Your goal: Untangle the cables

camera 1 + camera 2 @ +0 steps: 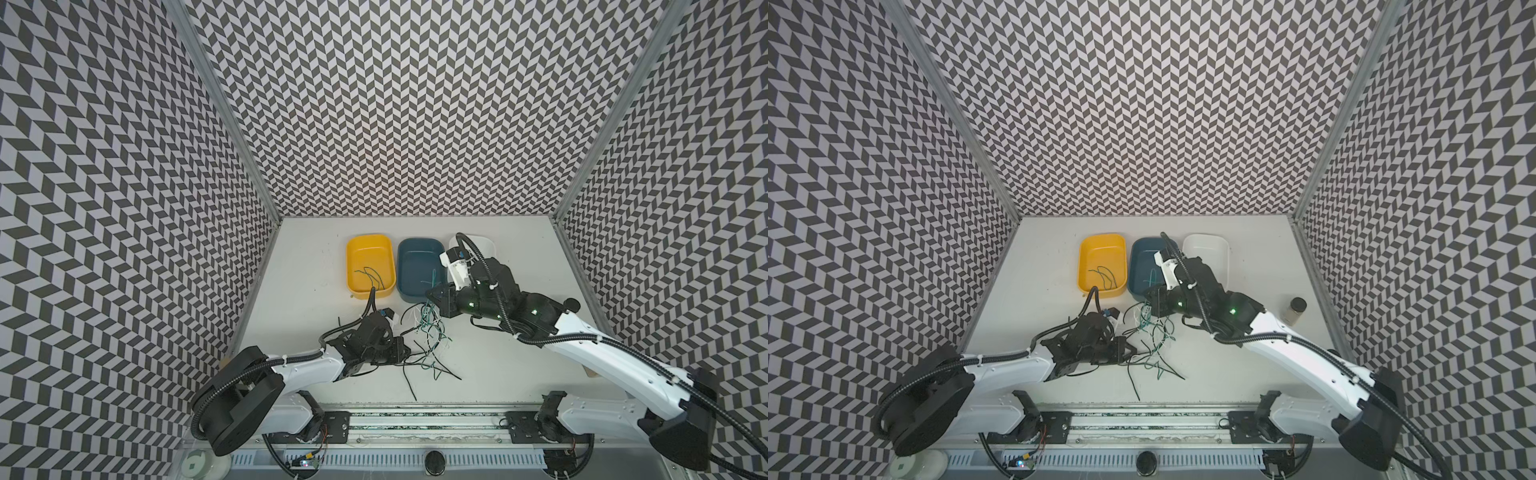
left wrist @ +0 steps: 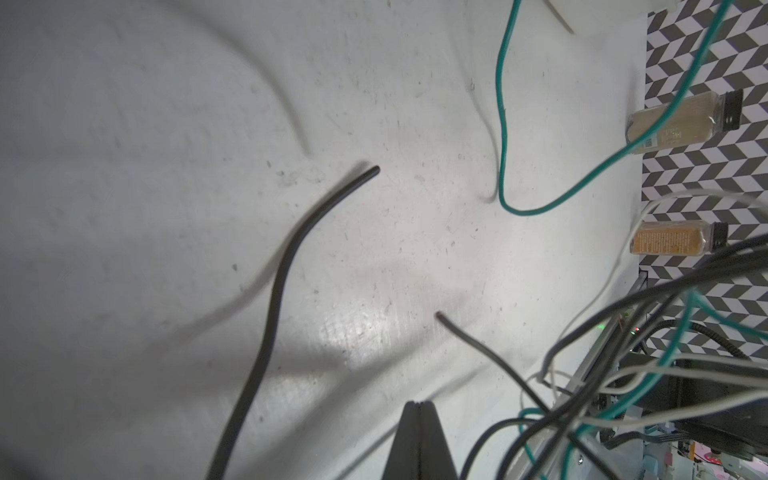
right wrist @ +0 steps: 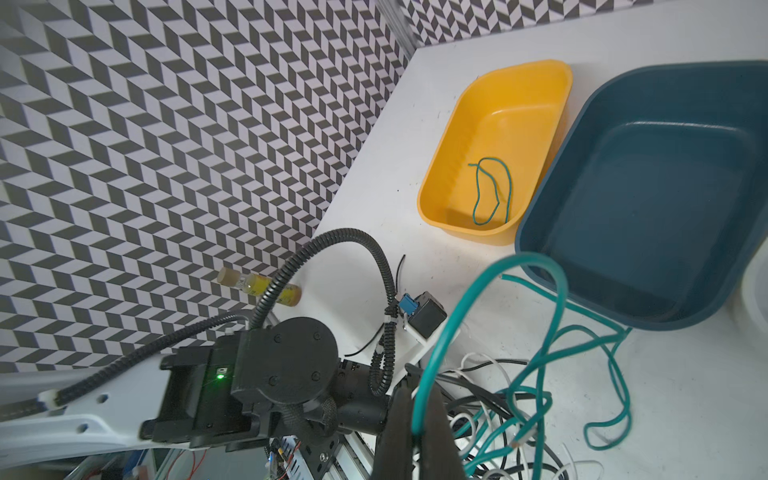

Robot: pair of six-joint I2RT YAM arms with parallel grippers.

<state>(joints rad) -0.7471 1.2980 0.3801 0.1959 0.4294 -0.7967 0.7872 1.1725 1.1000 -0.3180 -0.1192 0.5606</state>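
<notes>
pulling one strand out of the heap looks to be the step in hand. in both top views the cables (image 1: 430, 338) lie as a loose black, green and white tangle on the worktop (image 1: 316, 266) between the two arms, near three trays set side by side; the yellow tray (image 1: 351, 266) holds a thin green strand (image 1: 374, 275), the blue tray (image 1: 401, 270) is partly hidden by the right arm (image 1: 582, 338), and the white tray (image 1: 1208, 262), in a top view, shows nothing inside. in the left wrist view the left fingers (image 2: 405, 444) are pressed together with no wire seen between them, mixed strands crossing just beside. in the right wrist view the right fingers (image 3: 397, 432) are clamped on a green cable (image 3: 528, 257) that arches up from them toward the blue tray, whose visible floor is bare. next, i judge, that cable needs a slow draw away from the heap, then a drop, likely in the yellow tray.
</notes>
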